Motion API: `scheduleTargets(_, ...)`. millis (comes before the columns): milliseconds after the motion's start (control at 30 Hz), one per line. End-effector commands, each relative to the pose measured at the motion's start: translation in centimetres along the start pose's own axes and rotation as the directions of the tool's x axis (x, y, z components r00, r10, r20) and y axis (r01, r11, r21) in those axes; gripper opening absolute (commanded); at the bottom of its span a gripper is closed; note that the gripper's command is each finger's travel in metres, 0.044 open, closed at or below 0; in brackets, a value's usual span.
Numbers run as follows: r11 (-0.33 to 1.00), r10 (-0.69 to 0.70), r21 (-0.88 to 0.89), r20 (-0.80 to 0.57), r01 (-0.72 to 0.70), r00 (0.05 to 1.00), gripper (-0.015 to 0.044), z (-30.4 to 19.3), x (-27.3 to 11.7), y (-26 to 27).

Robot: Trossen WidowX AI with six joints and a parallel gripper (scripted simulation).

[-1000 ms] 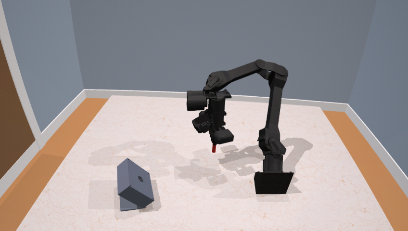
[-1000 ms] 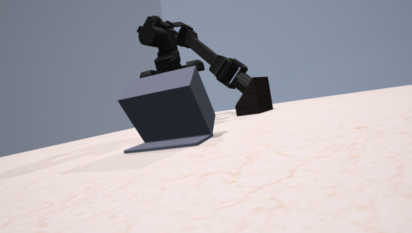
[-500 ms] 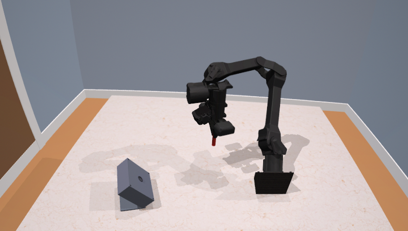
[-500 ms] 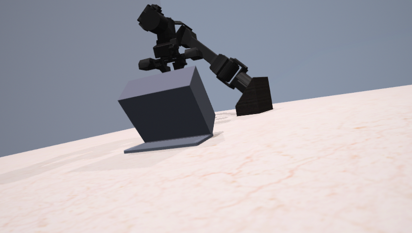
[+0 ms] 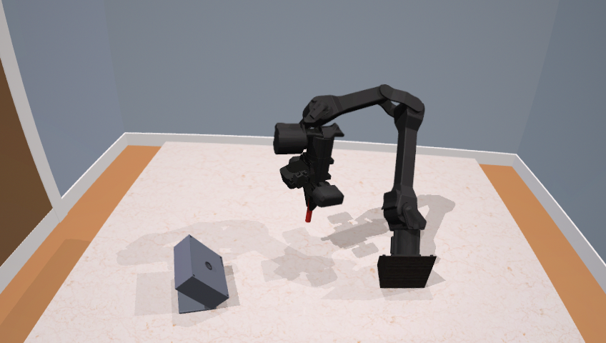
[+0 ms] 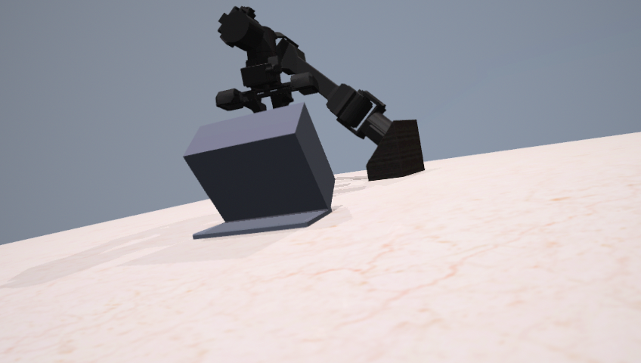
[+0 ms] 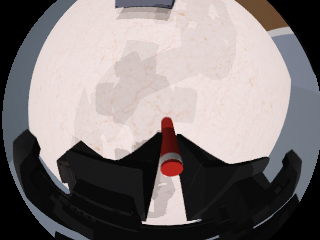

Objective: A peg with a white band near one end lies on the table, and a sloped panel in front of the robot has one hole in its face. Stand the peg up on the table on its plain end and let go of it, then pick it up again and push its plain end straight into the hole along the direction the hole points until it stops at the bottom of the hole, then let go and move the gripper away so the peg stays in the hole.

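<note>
Sitting near the bench's front-left corner, the panel leans, its hole unfilled. Open room separates it from the claw, clamped on the peg, which hangs roughly upright above mid-bench, well inside the edges, banded end up.

Beyond the surface's far edge, a blue-grey wall rises, with a white baseboard along its foot. Orange-brown flooring shows past the side edges. Off the far left corner, a pale upright trim borders a dark brown panel.
</note>
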State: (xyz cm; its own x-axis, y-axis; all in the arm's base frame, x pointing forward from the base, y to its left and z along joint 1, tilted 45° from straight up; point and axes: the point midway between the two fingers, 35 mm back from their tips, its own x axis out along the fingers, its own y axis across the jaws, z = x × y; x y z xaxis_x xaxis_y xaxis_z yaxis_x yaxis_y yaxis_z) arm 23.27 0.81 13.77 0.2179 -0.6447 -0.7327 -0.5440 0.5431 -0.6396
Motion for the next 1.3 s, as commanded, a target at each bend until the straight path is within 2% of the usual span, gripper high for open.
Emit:
scheduleTargets(0, 1.000, 0.003, -0.021, 0.019, -0.003, 1.000, 0.0000, 0.6, 0.2, 0.5)
scheduleTargets(1267, 0.992, -0.010, -0.119, 0.237, 0.039, 0.972, 0.0000, 5.9, 1.2, 3.2)
